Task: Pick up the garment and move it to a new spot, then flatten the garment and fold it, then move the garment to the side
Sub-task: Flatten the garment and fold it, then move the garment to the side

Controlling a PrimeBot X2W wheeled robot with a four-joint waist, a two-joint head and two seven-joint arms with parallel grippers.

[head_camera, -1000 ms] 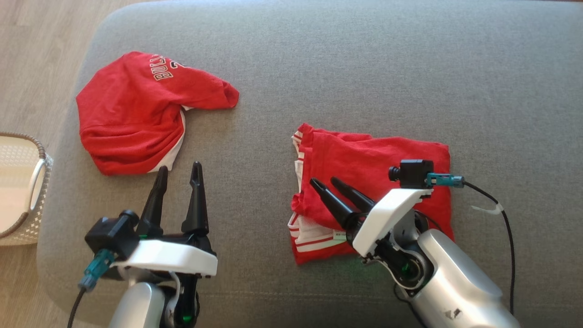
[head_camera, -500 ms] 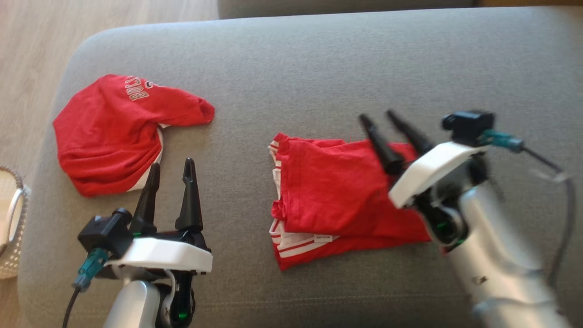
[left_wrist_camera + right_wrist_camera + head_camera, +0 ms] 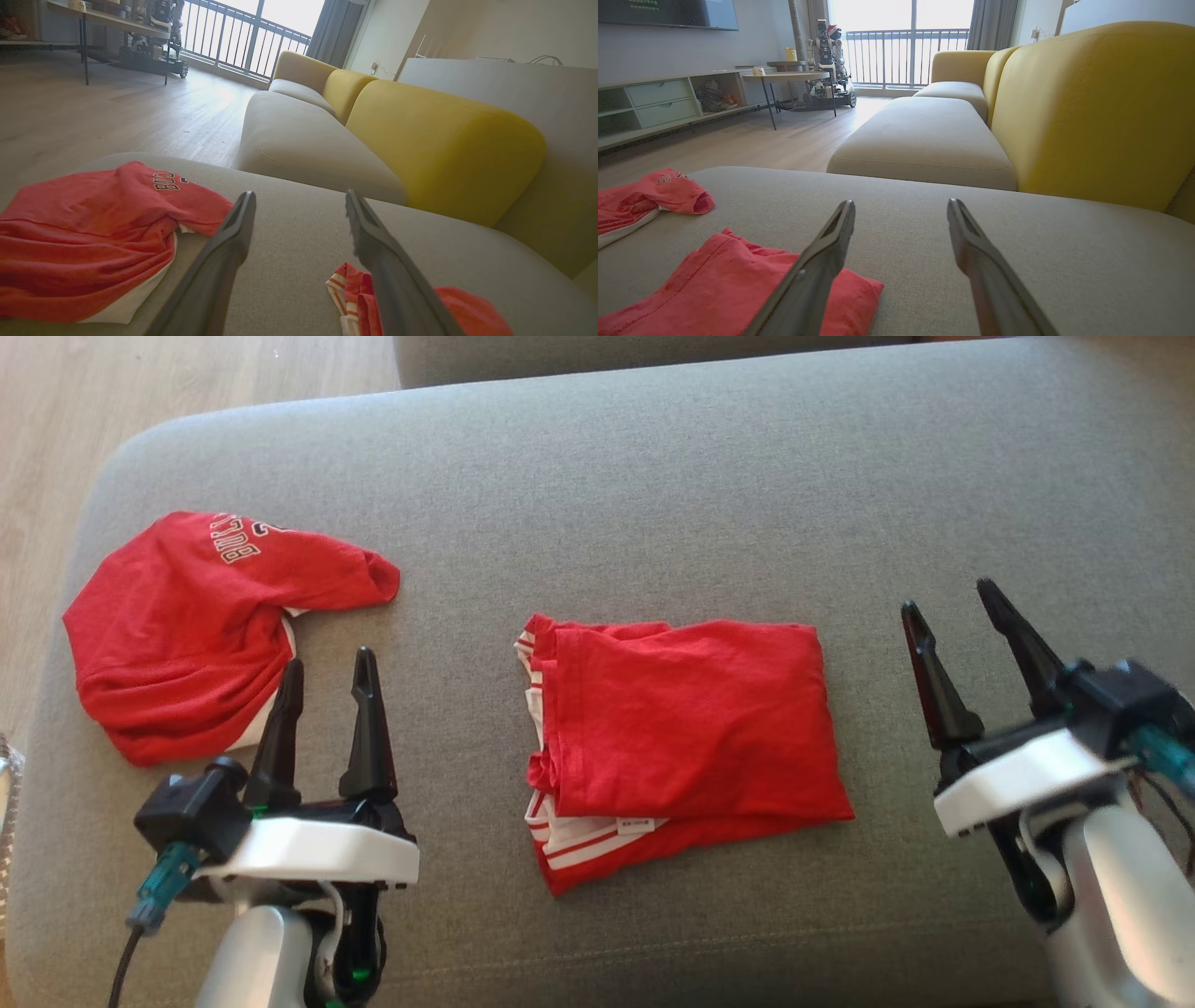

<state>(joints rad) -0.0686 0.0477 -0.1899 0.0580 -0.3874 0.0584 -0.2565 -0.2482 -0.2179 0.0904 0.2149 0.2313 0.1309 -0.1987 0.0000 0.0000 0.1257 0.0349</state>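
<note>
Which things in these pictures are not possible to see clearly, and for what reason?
Lettering on the crumpled red garment: head view, the cloth's fold hides its end.
Tag on the folded garment: head view, too small to read.
Grey object at the left edge: head view, cut off, so unidentifiable.
Folded garment, left wrist view: a finger of the left gripper covers much of it.
</note>
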